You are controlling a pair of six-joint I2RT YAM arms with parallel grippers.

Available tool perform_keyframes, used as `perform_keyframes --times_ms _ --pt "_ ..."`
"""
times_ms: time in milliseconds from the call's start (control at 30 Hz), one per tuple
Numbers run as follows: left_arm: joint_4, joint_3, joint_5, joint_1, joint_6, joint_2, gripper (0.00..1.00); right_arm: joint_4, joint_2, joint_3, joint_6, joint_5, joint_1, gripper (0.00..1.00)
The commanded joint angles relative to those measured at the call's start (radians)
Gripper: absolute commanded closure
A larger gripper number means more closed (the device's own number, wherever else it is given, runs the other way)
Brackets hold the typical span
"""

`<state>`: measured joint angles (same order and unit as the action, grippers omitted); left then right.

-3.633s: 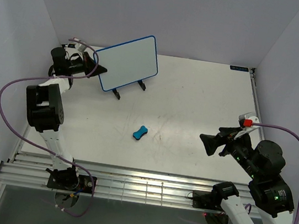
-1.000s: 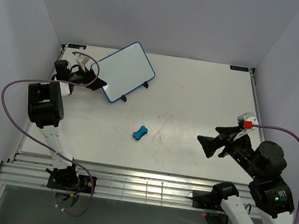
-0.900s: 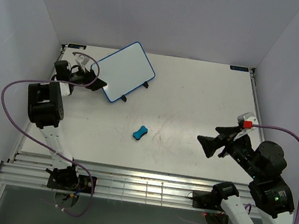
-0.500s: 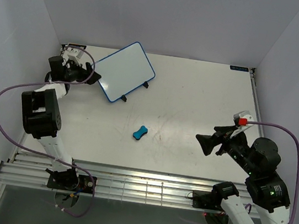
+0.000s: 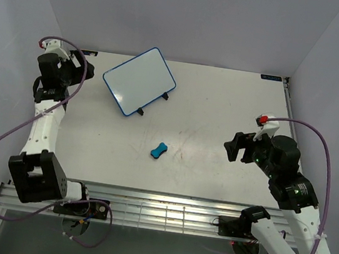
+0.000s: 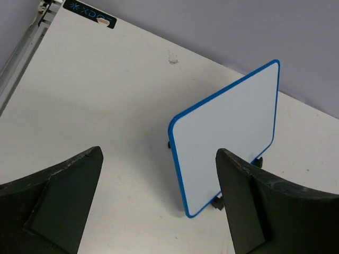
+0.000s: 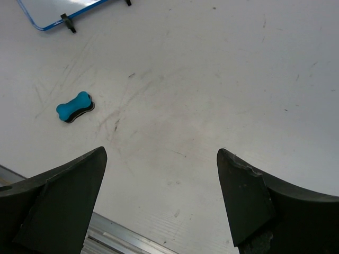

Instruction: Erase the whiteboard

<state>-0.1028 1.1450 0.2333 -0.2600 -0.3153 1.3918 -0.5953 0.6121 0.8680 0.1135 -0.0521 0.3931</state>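
Observation:
The whiteboard (image 5: 139, 82) is blue-framed and blank, leaning back on its stand at the table's far left. It fills the middle of the left wrist view (image 6: 228, 132), and one corner shows in the right wrist view (image 7: 58, 10). My left gripper (image 5: 73, 68) is open and empty near the far-left corner. It stands well clear of the board, its fingers framing it (image 6: 159, 152). A blue bone-shaped eraser (image 5: 160, 150) lies mid-table (image 7: 75, 106). My right gripper (image 5: 235, 146) is open and empty above the table's right part, right of the eraser (image 7: 161, 151).
The stand's black feet (image 5: 169, 95) rest on the white table (image 5: 222, 109). Lilac walls close in the back and both sides. Aluminium rails (image 5: 164, 211) run along the near edge, also seen in the right wrist view (image 7: 116, 235). A black label (image 6: 89, 19) sits at the far edge.
My left gripper opened wider, let go of the whiteboard's left edge and drew back toward the far-left corner. The board stays leaning on its stand. My right gripper shifted slightly.

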Motion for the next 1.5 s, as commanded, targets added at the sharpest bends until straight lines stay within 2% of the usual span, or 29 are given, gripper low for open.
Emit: perform_keyframes --times_ms 0,67,167,300,433,600,700,933,1067,1300,1467 --pt "-0.228 0.004 -0.108 0.057 -0.059 -0.137 0.02 0.019 0.023 0.049 0.006 0.149 0.003 0.1" --pt "-0.264 -0.013 -0.123 0.097 -0.019 -0.241 0.02 -0.001 0.037 0.057 0.0 0.21 0.003 0.1" --pt "-0.316 -0.071 -0.216 0.191 0.03 -0.384 0.02 -0.024 0.046 0.069 0.015 0.306 0.003 0.1" --pt "-0.412 -0.142 -0.261 0.203 0.082 -0.536 0.02 -0.035 0.032 0.086 0.035 0.365 0.003 0.1" --pt "-0.449 -0.226 -0.235 0.203 0.13 -0.686 0.02 -0.02 -0.031 0.074 0.045 0.339 0.004 0.1" --pt "-0.491 -0.292 -0.118 0.211 0.125 -0.859 0.02 -0.047 -0.055 0.069 0.028 0.363 0.004 0.1" --pt "-0.527 -0.289 -0.143 0.234 0.139 -0.921 0.02 -0.058 -0.083 0.055 0.003 0.388 0.003 0.1" --pt "-0.574 -0.272 -0.187 0.252 0.143 -0.987 0.02 -0.07 -0.158 0.028 -0.009 0.387 0.004 0.1" --pt "-0.561 -0.28 -0.135 0.312 0.166 -0.995 0.02 -0.051 -0.179 -0.003 -0.014 0.393 0.004 0.1" --pt "-0.555 -0.284 -0.141 0.317 0.162 -0.976 0.02 -0.037 -0.17 -0.007 -0.018 0.399 0.004 0.1" --pt "-0.554 -0.287 -0.138 0.32 0.163 -0.991 0.02 -0.002 -0.178 -0.04 -0.005 0.348 0.004 0.1"
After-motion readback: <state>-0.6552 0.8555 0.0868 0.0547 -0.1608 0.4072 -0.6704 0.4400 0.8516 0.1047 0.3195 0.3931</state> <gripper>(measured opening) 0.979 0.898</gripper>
